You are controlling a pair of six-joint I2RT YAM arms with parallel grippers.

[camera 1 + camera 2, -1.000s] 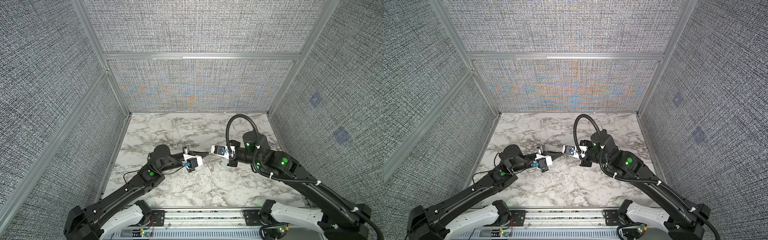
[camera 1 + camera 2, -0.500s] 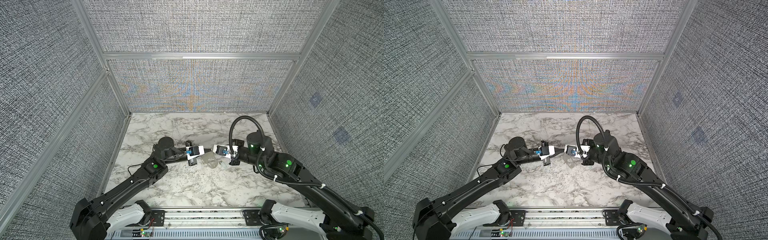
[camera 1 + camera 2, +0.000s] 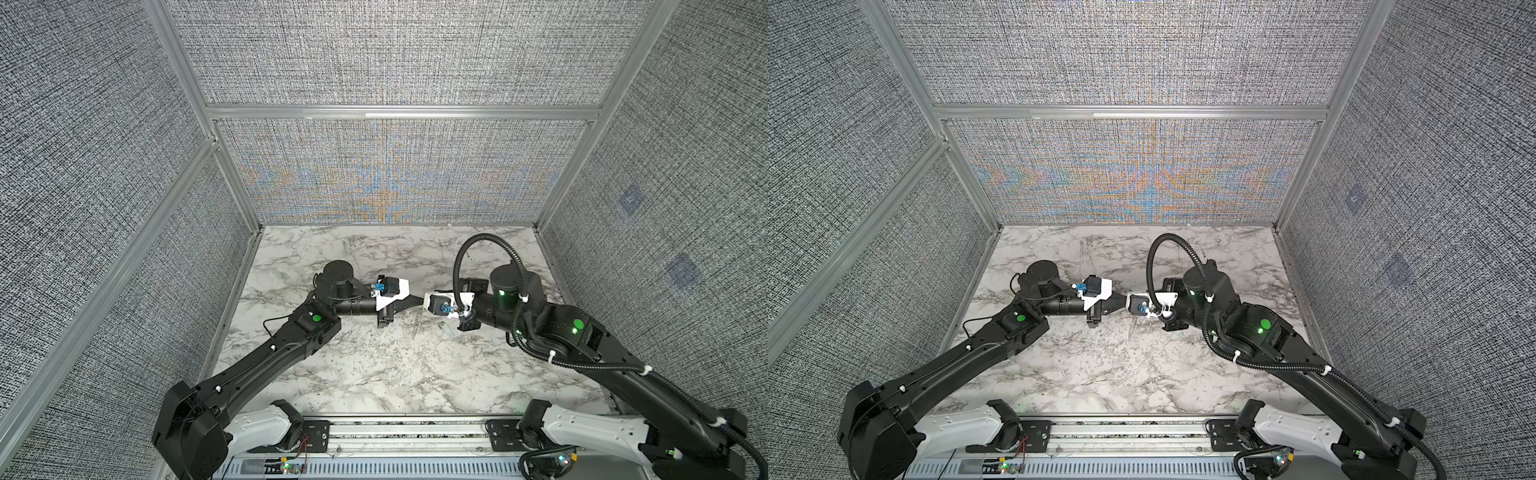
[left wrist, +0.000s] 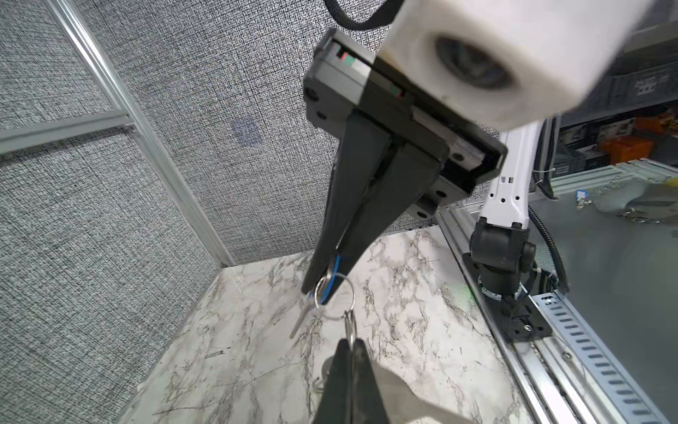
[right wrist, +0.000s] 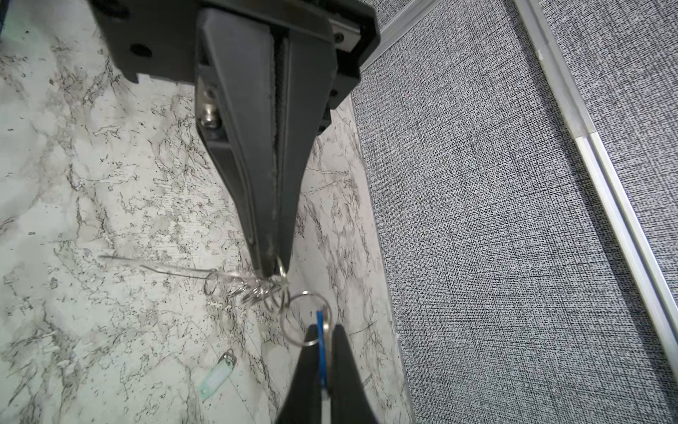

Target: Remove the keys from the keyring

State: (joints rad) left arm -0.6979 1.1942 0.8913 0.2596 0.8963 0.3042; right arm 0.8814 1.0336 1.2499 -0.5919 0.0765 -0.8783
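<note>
The keyring (image 4: 353, 299), a thin metal loop, is hanging in the air between the two grippers, above the middle of the marble table (image 3: 374, 374). Its blue tag (image 5: 321, 352) is sitting edge-on between the fingers of the right gripper (image 4: 319, 292), which is clamping down on it. A silvery disc that looks like the key's head is showing in the same pinch, just beside the blue plastic. The pale key (image 4: 301, 321) is dangling from there, its blade pointing down toward the marble without touching it.

On the opposite side of the loop, the left gripper (image 5: 273, 270) is pinching tight on a cluster of small rings (image 5: 262, 290) that is linking into the keyring.

In both top views the two sets of fingertips are nearly meeting, tip to tip, with the arms reaching in from either side and the wrist cameras sitting just behind them. A pale green tag (image 5: 218, 378) is lying flat on the table beneath the grippers, apart from everything being held up above it.
</note>
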